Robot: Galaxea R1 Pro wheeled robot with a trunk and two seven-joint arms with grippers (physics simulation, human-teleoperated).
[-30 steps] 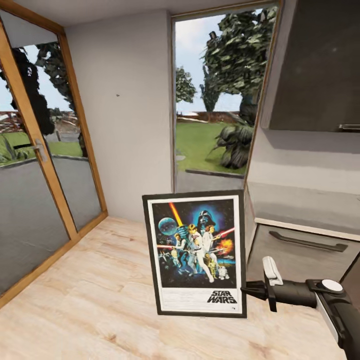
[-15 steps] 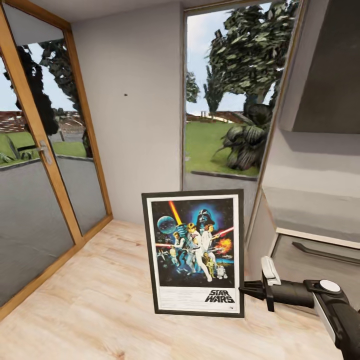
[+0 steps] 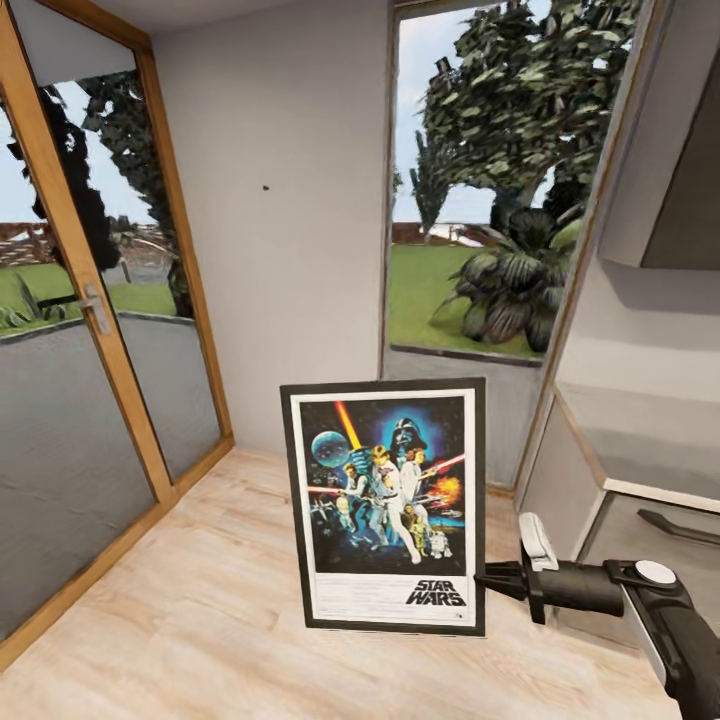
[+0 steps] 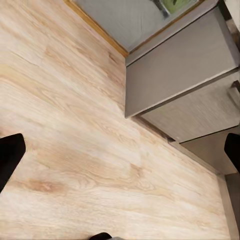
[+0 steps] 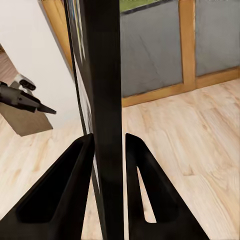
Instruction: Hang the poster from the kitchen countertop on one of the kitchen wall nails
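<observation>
Our view has swung left over the last second: the wall [image 3: 290, 200] with its nail [image 3: 266, 187] now sits nearer centre, so we judge we are lining up to hang. We carry the poster [image 3: 385, 505] upright above the floor [image 3: 180, 600], the right gripper [image 5: 107, 150] pinching its frame edge. The left gripper [image 4: 120, 150] hangs spread and empty.

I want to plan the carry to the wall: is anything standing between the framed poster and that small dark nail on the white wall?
Nothing visible does. The black-framed Star Wars poster hangs upright above bare wooden floor, its right edge clamped in the right gripper. The small dark nail sits higher and to the left on the plain white wall.
</observation>
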